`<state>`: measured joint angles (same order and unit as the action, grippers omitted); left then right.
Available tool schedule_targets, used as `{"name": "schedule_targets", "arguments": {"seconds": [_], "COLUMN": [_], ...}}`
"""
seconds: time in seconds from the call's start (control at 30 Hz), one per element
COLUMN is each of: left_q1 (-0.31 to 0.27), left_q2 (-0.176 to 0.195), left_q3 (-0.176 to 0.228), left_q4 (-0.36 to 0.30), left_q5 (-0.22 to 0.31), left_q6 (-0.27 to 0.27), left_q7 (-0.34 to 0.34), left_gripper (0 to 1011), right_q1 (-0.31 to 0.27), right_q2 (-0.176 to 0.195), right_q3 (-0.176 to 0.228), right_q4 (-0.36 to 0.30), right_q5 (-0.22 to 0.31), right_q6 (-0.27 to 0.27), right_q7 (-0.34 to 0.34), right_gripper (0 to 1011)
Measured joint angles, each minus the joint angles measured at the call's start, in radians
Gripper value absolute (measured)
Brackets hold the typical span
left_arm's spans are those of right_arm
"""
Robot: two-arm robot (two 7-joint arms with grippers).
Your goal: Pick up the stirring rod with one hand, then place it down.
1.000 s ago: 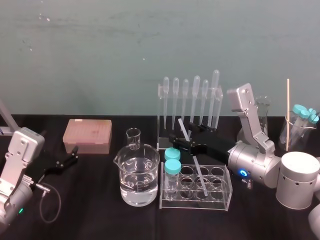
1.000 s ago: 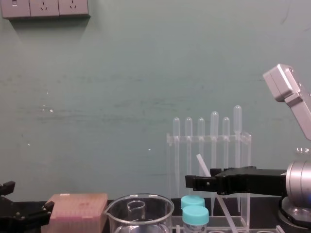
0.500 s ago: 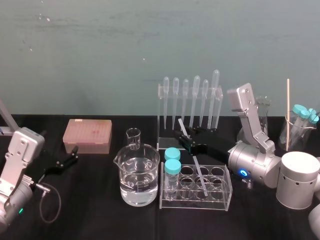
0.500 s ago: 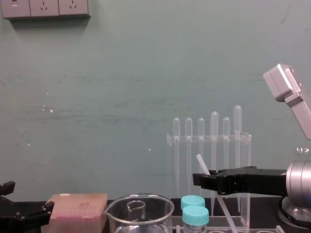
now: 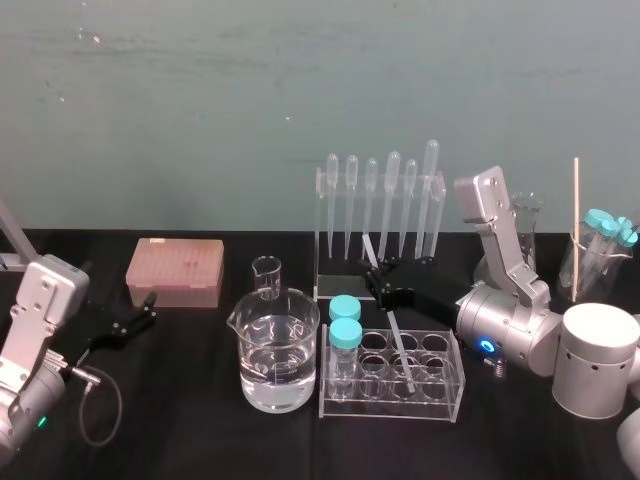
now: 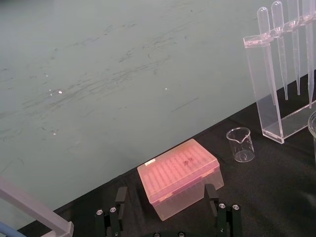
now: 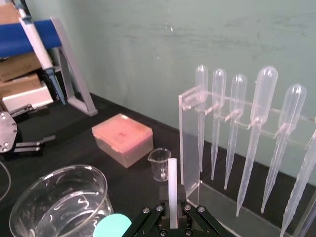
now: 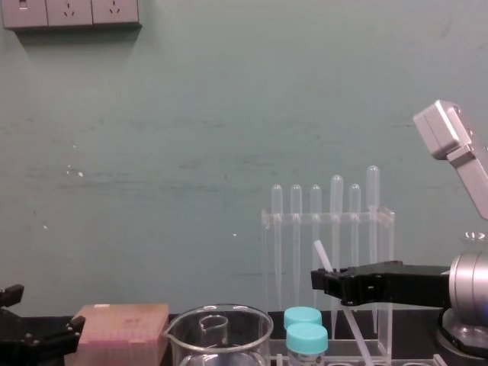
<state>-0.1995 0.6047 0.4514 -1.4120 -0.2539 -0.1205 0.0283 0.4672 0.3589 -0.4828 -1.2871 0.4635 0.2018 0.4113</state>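
Stirring rod, leaning with its foot in the tube rack at 3 o'clock of the large beaker, is pinched near its top by the right tool, the pick-up apparently under way and a straight lift clear due next; left tool idles agape, empty, at the worktop's 9 o'clock.

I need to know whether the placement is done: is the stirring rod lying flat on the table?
No, the stirring rod is clamped in the right gripper, its upper end sticking up above it.
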Motion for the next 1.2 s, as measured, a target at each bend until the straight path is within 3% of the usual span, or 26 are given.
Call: {"name": "schedule_targets", "arguments": {"seconds": [0.17,0.27,0.4,0.57,0.7,0.83,1.0,1.2], "left_q1": [0.0,0.0,0.0,0.0,0.0,0.0,0.0,0.0], "left_q2": [0.0,0.0,0.0,0.0,0.0,0.0,0.0,0.0], "left_q3": [0.0,0.0,0.0,0.0,0.0,0.0,0.0,0.0], "left_q4": [0.0,0.0,0.0,0.0,0.0,0.0,0.0,0.0], "left_q5": [0.0,0.0,0.0,0.0,0.0,0.0,0.0,0.0], "left_q6": [0.0,0.0,0.0,0.0,0.0,0.0,0.0,0.0], "left_q7": [0.0,0.0,0.0,0.0,0.0,0.0,0.0,0.0], "left_gripper": [1000,1000,1000,1000,1000,1000,1000,1000], "right_q1": [-0.027,-0.07,-0.126,-0.183,-0.197,-0.17,-0.145,-0.143], "right_q2": [-0.005,-0.008,0.001,0.017,0.015,-0.006,-0.013,0.005], "right_q3": [0.019,0.046,0.07,0.096,0.122,0.158,0.187,0.229], "right_q4": [-0.015,-0.041,-0.082,-0.132,-0.152,-0.15,-0.167,-0.235], "right_q5": [-0.017,-0.026,-0.039,-0.048,-0.057,-0.049,-0.019,0.048], "right_q6": [-0.085,-0.193,-0.29,-0.354,-0.426,-0.507,-0.516,-0.446], "right_q7": [-0.002,-0.001,0.003,0.009,0.018,0.039,0.068,0.093], "right_gripper": [72,72,72,72,72,72,72,71]}}
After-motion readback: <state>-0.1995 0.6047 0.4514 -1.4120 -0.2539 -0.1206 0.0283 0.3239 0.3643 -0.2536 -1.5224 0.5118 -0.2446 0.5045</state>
